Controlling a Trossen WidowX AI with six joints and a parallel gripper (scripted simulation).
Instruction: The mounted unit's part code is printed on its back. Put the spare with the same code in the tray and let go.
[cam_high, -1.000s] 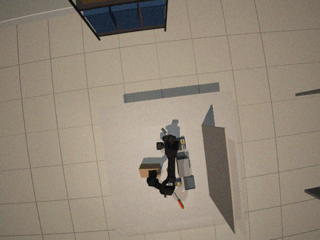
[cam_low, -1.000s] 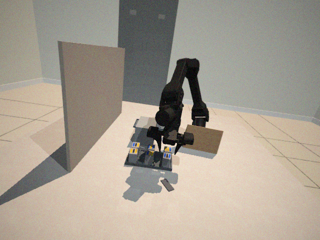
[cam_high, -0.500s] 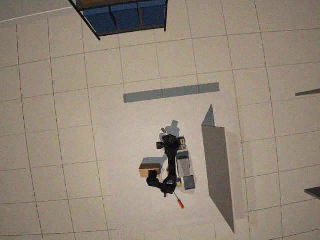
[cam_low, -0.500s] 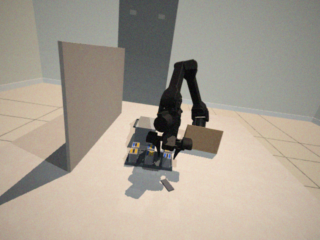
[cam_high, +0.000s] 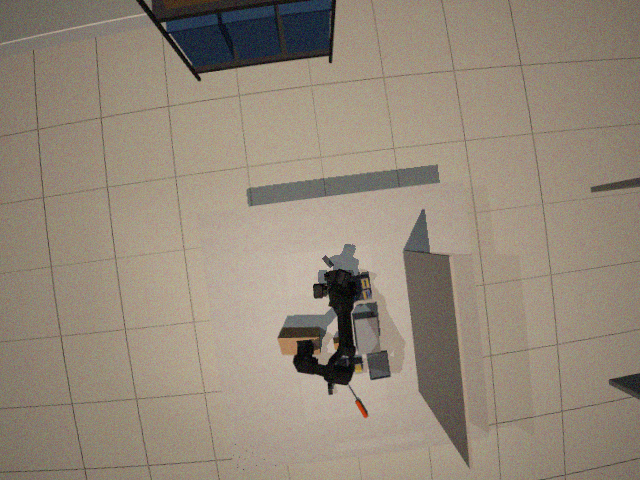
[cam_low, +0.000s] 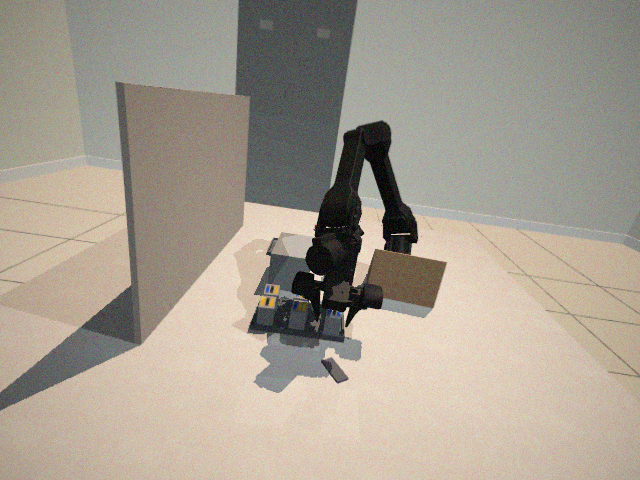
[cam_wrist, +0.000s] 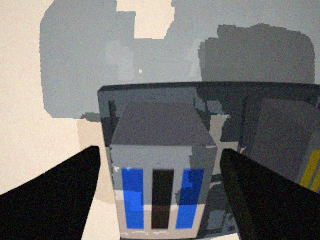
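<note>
My gripper is open. Its fingertips stand on either side of a grey spare with a blue, black and blue striped label, with a gap at each side. This spare stands in the left end of the dark rack in the wrist view. Other spares with yellow or blue stripes stand in the rack. A dark square tray lies farther back. Beside it, a unit with a yellow mark is partly hidden by the arm. No printed code is legible.
A grey box stands between rack and tray. A brown box stands across the arm from it. A tall panel rises at one side. A screwdriver and a small dark block lie nearby.
</note>
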